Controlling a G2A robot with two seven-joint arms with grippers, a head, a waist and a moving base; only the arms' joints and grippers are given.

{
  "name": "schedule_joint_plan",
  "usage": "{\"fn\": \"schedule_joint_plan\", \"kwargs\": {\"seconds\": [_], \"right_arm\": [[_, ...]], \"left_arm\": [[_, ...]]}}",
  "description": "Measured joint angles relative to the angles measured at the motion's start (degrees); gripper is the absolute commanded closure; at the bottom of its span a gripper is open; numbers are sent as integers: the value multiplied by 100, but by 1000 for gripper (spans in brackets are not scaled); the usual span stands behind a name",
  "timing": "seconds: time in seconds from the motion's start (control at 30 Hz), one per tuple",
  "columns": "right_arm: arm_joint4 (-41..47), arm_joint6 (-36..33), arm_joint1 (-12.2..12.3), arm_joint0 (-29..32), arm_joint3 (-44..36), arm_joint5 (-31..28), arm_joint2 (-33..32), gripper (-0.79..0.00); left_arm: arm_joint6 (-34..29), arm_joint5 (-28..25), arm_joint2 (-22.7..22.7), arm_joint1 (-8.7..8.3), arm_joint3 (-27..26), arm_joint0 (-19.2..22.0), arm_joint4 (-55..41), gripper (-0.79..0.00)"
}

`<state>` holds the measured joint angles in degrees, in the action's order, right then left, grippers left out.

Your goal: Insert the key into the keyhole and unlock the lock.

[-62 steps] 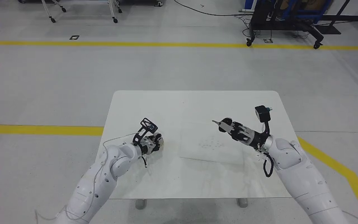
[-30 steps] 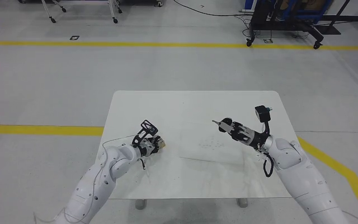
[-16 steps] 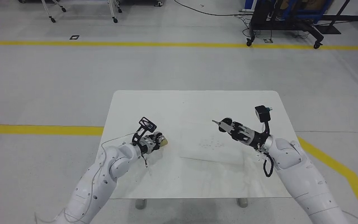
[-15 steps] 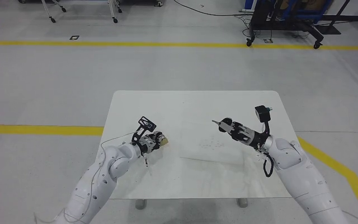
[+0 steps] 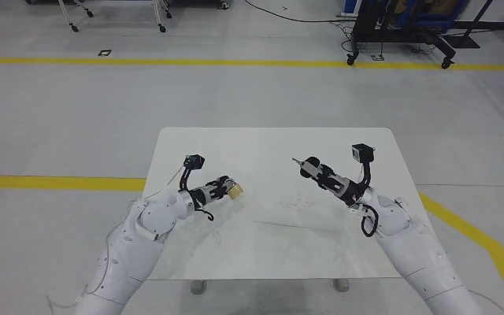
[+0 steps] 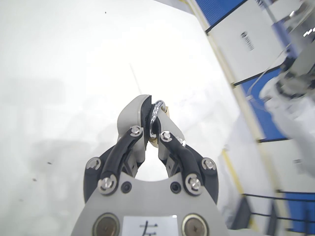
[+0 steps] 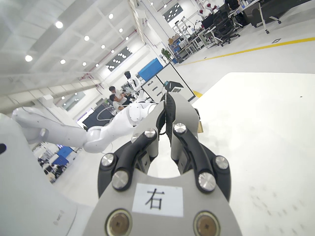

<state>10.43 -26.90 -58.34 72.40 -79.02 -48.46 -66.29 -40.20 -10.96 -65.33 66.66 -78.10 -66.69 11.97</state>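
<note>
1. Left gripper (image 5: 224,189) over the left part of the white table (image 5: 276,252), jaws drawn tight on a brass padlock (image 5: 233,189).
2. Seen from the left wrist: silvery shackle (image 6: 157,106) pinched between the black pads (image 6: 147,114), corners of the brass body (image 6: 168,111) poking out past the grey fingers (image 6: 133,116).
3. Padlock end of the left gripper turned toward the middle of the table and toward the other arm.
4. Right gripper (image 5: 308,166) over the right half of the table, jaws pressed together on a key (image 5: 297,161), its thin metal blade sticking out beyond the fingertips.
5. Key blade aimed roughly across the table at the padlock.
6. Key and padlock well apart, bare tabletop between them, key not yet in the lock.
7. Seen from the right wrist: right gripper (image 7: 168,104) with next to no gap between its pads, a sliver of the padlock (image 7: 200,126) just past one finger, and the white left arm (image 7: 105,133) farther off.
8. Faint scuff marks (image 5: 296,203) on the tabletop, on the robot's side of the right gripper.
9. Yellow floor lines (image 5: 236,61) beyond the far edge of the table.
</note>
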Motion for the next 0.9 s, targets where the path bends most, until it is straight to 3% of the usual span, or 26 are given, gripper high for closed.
{"fn": "schedule_joint_plan", "kwargs": {"seconds": [0.1, 0.3, 0.4, 0.57, 0.63, 0.73, 0.9], "right_arm": [[309, -68, -9, -41, 38, 51, 49, 0], [218, -58, -7, -36, 33, 44, 42, 0], [272, -39, -18, -19, -10, 71, 72, 0], [578, -64, -156, -242, 97, 552, 498, 0], [582, 27, -243, -419, 256, 664, 709, 0], [616, 108, -333, -590, 456, 621, 889, 0], [419, 250, -392, -698, 596, 643, 941, 0]], "left_arm": [[-156, 58, -27, 4, 61, 54, -749, 0], [-143, 55, -18, 8, 59, 36, -614, 0], [-493, 476, -84, 77, 209, -26, -1204, 0], [-907, 1490, 31, 245, 839, 396, -3666, 0], [-996, 1857, 195, 324, 1169, 640, -4234, 0], [-1064, 2171, 416, 422, 1569, 957, -4554, 0], [-1267, 2203, 653, 549, 2029, 1349, -4823, 0]]}}
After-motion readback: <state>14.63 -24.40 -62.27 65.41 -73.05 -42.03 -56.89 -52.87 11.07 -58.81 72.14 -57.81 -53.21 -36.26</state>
